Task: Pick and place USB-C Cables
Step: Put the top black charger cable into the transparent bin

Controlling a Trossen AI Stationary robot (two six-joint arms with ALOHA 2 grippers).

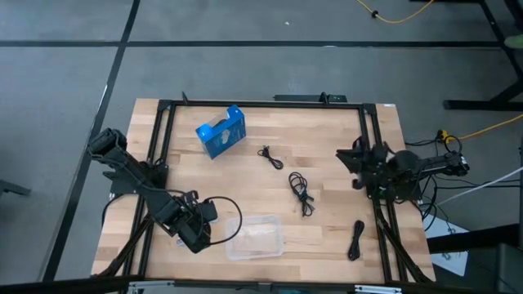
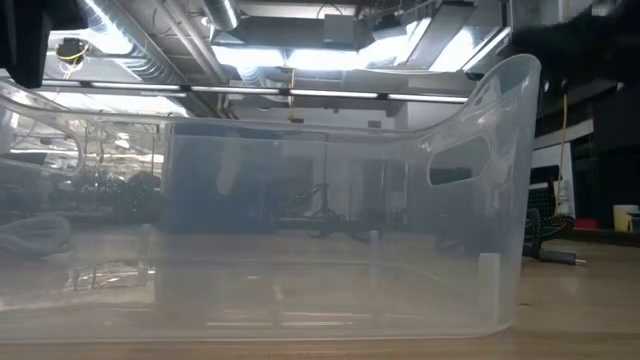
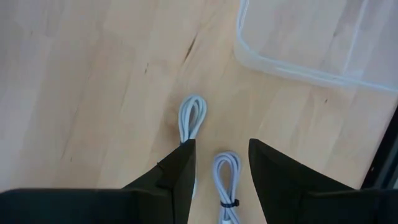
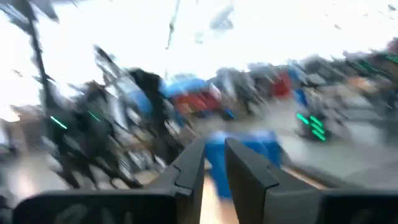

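Two light grey USB-C cables lie flat on the wood in the left wrist view: one folded bundle [image 3: 191,118] just ahead of my fingers, the other [image 3: 226,180] below the gap between them. My left gripper [image 3: 221,146] [image 1: 196,238] hangs open over them, pointing steeply down, beside the clear tray's left end. Three black cables [image 1: 270,157] [image 1: 301,193] [image 1: 356,240] lie on the table's right half. My right gripper [image 1: 350,157] [image 4: 214,163] is moving at the right edge, raised, its fingers a narrow gap apart with nothing between.
The clear plastic tray [image 1: 255,237] [image 3: 298,62] sits near the front edge, right of my left gripper, and fills the low view [image 2: 330,230]. A blue box [image 1: 221,131] stands at the far left-centre. Black frame rails [image 1: 155,163] run along the table's sides.
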